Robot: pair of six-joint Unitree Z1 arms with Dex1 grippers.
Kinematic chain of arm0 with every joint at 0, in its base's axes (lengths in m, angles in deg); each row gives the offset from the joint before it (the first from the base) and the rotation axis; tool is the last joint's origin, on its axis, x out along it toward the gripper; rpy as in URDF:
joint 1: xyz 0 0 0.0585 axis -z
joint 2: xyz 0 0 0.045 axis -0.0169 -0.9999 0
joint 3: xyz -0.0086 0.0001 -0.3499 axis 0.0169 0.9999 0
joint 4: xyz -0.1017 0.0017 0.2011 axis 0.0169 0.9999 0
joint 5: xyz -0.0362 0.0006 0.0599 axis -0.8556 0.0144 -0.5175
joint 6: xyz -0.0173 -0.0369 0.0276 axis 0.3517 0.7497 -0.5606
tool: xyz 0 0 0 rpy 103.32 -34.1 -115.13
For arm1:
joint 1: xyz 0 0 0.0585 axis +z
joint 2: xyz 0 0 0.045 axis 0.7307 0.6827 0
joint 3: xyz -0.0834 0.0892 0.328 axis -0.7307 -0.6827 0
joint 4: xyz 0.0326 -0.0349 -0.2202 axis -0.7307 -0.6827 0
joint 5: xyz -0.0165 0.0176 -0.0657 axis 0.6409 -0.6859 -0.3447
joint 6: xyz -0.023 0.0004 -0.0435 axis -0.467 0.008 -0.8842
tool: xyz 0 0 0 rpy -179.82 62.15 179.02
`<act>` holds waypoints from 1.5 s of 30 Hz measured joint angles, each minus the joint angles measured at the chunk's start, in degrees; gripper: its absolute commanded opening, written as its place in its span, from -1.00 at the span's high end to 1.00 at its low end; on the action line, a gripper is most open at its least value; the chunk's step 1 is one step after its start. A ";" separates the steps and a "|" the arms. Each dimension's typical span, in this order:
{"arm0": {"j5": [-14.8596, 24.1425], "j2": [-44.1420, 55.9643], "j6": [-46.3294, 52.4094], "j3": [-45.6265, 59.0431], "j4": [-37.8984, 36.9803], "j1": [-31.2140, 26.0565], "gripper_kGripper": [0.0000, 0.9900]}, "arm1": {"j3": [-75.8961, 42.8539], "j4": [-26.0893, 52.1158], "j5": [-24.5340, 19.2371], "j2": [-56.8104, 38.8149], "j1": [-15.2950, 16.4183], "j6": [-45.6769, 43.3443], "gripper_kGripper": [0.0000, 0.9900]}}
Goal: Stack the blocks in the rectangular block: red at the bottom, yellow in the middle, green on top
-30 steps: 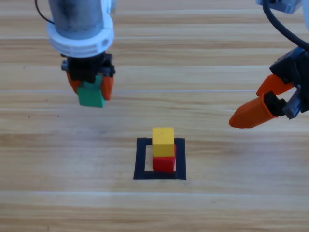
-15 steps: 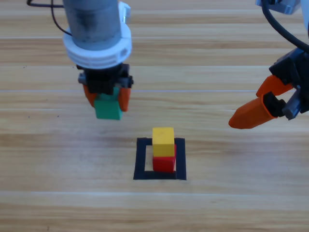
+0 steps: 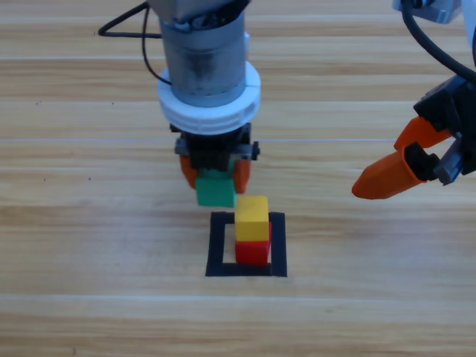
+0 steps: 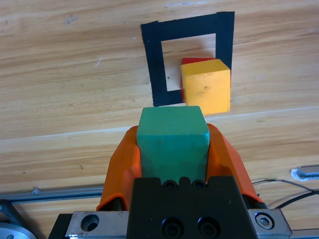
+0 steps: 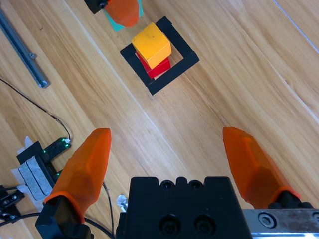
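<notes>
The left gripper [image 3: 215,177] is clamping the green cube [image 3: 215,189], hanging just up-left of the yellow cube [image 3: 251,218] stacked on red [image 3: 253,252] inside the rectangular block [image 3: 217,245], probably slightly above yellow's top; the right gripper [image 3: 407,158] is waiting wide open, farther off.

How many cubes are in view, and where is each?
3. The red cube sits inside the tape square, the yellow cube on it, the green cube between the left gripper's fingers.
</notes>
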 measured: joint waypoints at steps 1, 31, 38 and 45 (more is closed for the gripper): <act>0.00 -0.04 0.18 -0.17 0.00 0.25 1.00 | 0.00 -0.01 0.00 0.01 0.00 0.00 -0.99; 3.07 -4.06 4.19 -5.16 0.03 3.37 1.00 | 0.25 -0.67 0.00 0.13 0.00 0.00 -0.99; 3.45 -4.90 4.20 -5.37 0.04 3.49 1.00 | 0.25 -0.67 0.15 0.22 0.00 0.00 -0.99; 3.86 -5.17 4.35 -5.40 0.04 3.50 1.00 | 0.30 -0.70 0.36 0.86 0.00 0.00 -0.99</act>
